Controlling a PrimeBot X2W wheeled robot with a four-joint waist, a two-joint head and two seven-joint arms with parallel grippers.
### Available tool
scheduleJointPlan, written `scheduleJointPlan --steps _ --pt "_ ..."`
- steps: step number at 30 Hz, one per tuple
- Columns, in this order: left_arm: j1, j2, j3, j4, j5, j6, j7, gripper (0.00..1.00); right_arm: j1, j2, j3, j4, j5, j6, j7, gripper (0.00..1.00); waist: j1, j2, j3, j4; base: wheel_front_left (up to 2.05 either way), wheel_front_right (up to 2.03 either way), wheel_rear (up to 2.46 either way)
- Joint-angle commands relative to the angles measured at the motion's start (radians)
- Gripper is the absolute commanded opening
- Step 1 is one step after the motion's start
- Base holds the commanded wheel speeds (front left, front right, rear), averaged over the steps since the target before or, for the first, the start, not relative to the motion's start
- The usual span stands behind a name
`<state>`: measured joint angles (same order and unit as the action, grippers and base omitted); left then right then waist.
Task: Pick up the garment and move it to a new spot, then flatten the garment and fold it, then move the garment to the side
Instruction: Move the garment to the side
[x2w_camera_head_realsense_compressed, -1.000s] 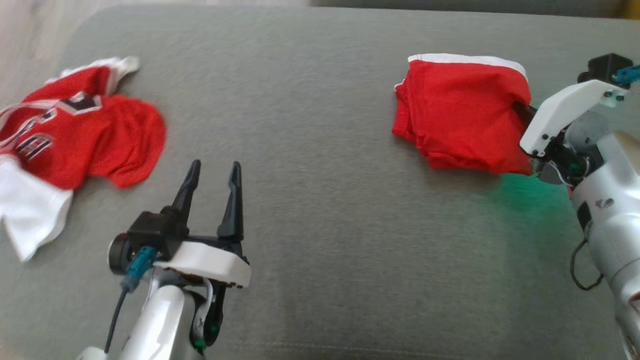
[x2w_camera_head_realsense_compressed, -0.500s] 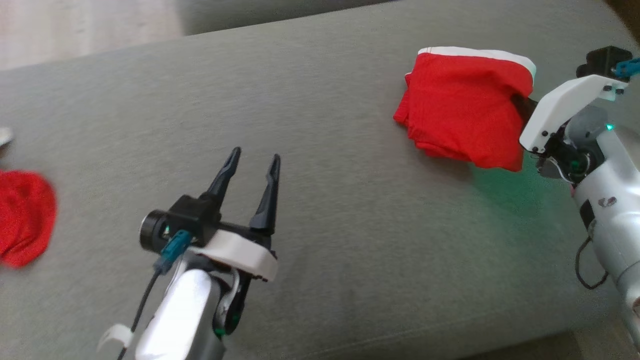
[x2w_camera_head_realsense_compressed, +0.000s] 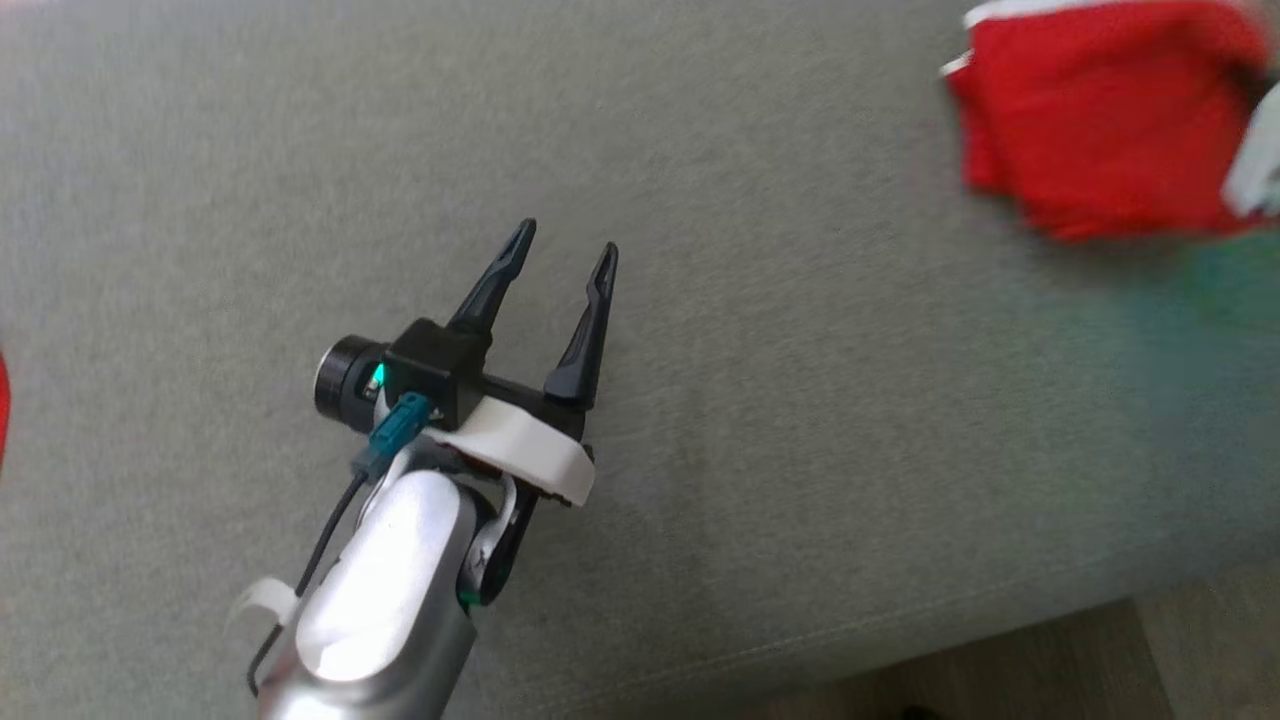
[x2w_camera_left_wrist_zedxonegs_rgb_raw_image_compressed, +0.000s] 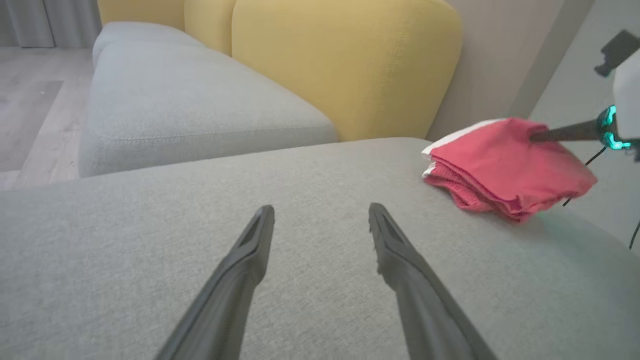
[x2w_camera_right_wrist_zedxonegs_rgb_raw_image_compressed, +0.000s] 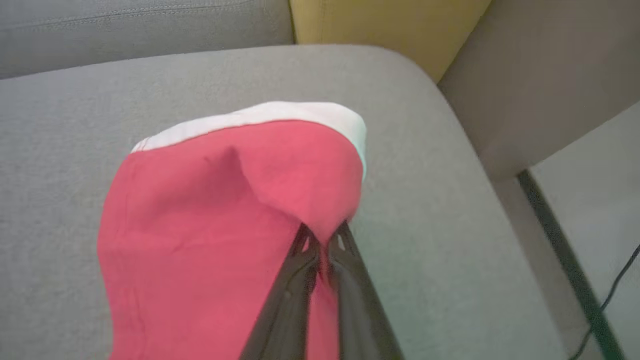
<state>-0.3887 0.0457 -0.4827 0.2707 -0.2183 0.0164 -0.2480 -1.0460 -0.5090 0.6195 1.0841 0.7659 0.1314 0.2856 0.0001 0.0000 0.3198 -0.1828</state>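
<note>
right claw (x2w_camera_right_wrist_zedxonegs_rgb_raw_image_compressed: 322, 234): shut tight, with a pinch of red cloth caught at the tip. holding the folded red garment (x2w_camera_right_wrist_zedxonegs_rgb_raw_image_compressed: 225, 210) by its right edge.

garment way over at the right end of the grey cushion (x2w_camera_head_realsense_compressed: 700, 450), close to the rounded corner. white band (x2w_camera_right_wrist_zedxonegs_rgb_raw_image_compressed: 250, 117) along the edge away from the right claw. folded in a few layers. looks a bit wider than deep, so long way going left to right across the cushion, but hard to be sure. lifted a little on the held side. cannot tell whether resting on the cushion at the other side or not.

left claw (x2w_camera_head_realsense_compressed: 566, 240): wide open, holding nothing, hanging over bare cushion near the middle. tips pointing away and a bit to the right. from there, garment well apart, off to the right and farther back.

so: right arm much nearer, and already gripping. no help from the left arm without a long reach across.

probably on the last step now, moving the folded garment to the side. looks done with the folding. next, most likely: take it a little more toward the right end, set it down flat, then open the right claw.

careful with a hold on just one edge: risk of the layers slipping apart and spoiling the fold. careful too with the cushion end just beside the garment, and the floor (x2w_camera_head_realsense_compressed: 1200, 650) below.
</note>
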Motion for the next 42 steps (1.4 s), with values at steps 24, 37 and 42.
scheduleJointPlan --steps 24,37,42 --pt "-0.029 0.018 0.047 -0.010 -0.024 0.031 -0.011 1.00 -0.232 -0.057 0.037 0.205 -0.271 -0.001 -0.110 1.00 -0.0001 0.0000 0.036 0.101 0.00 0.00 0.00" --pt "0.136 0.081 0.201 -0.093 -0.070 0.068 -0.014 1.00 -0.023 0.073 -0.034 0.021 -0.147 -0.001 -0.444 1.00 -0.0001 0.0000 -0.242 0.129 0.00 0.00 0.00" --pt "0.192 0.104 0.261 -0.105 -0.084 0.091 -0.014 1.00 0.151 0.076 -0.042 -0.122 -0.110 -0.001 -0.507 1.00 -0.0001 0.0000 -0.305 0.147 0.00 0.00 0.00"
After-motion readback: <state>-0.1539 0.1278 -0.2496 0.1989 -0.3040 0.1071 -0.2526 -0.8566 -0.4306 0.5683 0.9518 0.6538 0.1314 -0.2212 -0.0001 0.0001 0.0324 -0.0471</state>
